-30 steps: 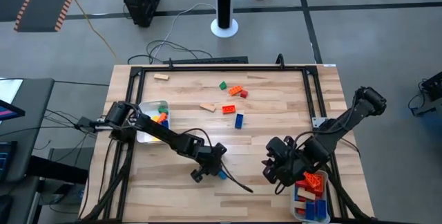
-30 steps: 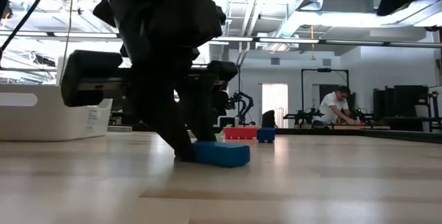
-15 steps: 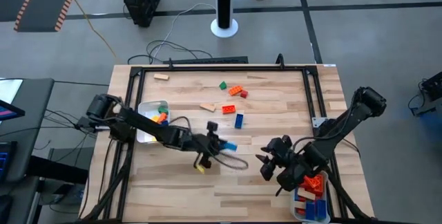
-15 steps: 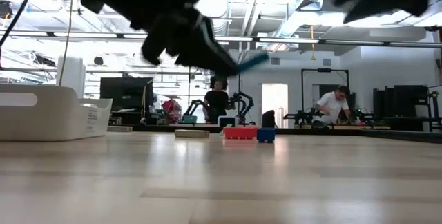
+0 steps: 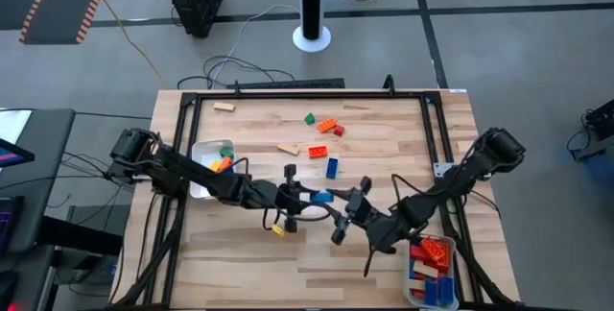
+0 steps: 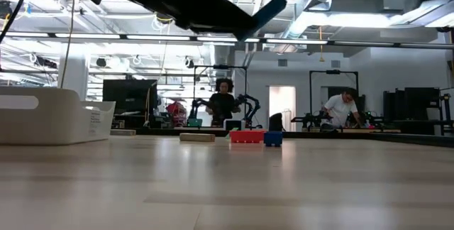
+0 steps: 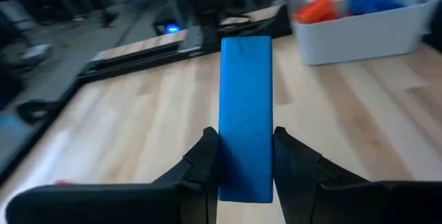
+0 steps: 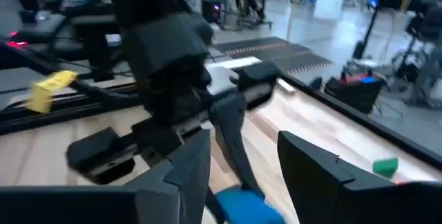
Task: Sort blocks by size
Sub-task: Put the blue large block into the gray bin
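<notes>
Blue bar [image 7: 246, 117] is sitting clamped lengthwise between the left gripper's [image 5: 309, 196] fingers [image 7: 207, 156], lifted clear of the table; in the high view it is showing as a small blue tip [image 5: 322, 197] at mid-table. A second ago this bar was lying on the wood near the front edge with the gripper down over it; now it is hanging in the air, farther toward the middle. The right gripper [image 5: 347, 217] is reaching in just beside it, fingers [image 8: 312, 171] standing apart with nothing between them, the bar's end [image 8: 247, 207] appearing low in its wrist view. A second ago that gripper was hovering nearer the right tray [image 5: 413, 285]; it has since stretched leftward toward the left arm.

Loose blocks are staying where they were on the far half of the table [image 5: 384, 148]: a green cube [image 5: 310, 118], orange bricks [image 5: 328, 125] [image 5: 318, 152], a red cube [image 5: 339, 131], a blue block [image 5: 332, 167], and tan pieces [image 5: 288, 148] [image 5: 224, 107]. The left tray [image 5: 198, 169] is holding green and orange blocks; the right tray is holding red, orange, blue and tan ones.

Across the pale wood, the low view is showing a workshop with other robot rigs, one person standing [image 6: 223, 101] and another bending over a bench [image 6: 346, 109].
</notes>
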`<state>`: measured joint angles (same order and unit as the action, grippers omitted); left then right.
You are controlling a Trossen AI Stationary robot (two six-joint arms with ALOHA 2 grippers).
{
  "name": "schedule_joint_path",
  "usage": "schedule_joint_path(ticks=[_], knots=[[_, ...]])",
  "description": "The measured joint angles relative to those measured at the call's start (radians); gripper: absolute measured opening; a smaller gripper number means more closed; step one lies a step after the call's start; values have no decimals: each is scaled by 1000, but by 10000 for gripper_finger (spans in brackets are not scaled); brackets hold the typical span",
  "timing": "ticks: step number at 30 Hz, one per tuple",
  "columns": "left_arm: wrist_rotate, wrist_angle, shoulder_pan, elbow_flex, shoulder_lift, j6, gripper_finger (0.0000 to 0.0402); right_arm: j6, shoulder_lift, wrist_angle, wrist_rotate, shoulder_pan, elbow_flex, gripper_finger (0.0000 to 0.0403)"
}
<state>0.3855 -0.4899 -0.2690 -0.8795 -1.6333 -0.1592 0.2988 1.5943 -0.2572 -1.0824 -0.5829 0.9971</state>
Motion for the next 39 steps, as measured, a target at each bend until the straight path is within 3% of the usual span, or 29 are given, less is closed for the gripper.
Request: schedule_joint_path(ticks=[4,13,27,35,39], knots=[[-95,-29,0,1,-1,11,92,-92,0,-29,13,0,1,196],[-236,-384,0,149,-2,11,92,-168,37,-111,62,0,2,196],[-246,-402,3,146,0,25,92,-255,126,-269,119,56,0,192],[-251,-399,3,146,0,16,92,-266,126,-290,130,54,0,123],[-251,-397,3,146,-1,43,92,-264,126,-290,130,53,1,122]])
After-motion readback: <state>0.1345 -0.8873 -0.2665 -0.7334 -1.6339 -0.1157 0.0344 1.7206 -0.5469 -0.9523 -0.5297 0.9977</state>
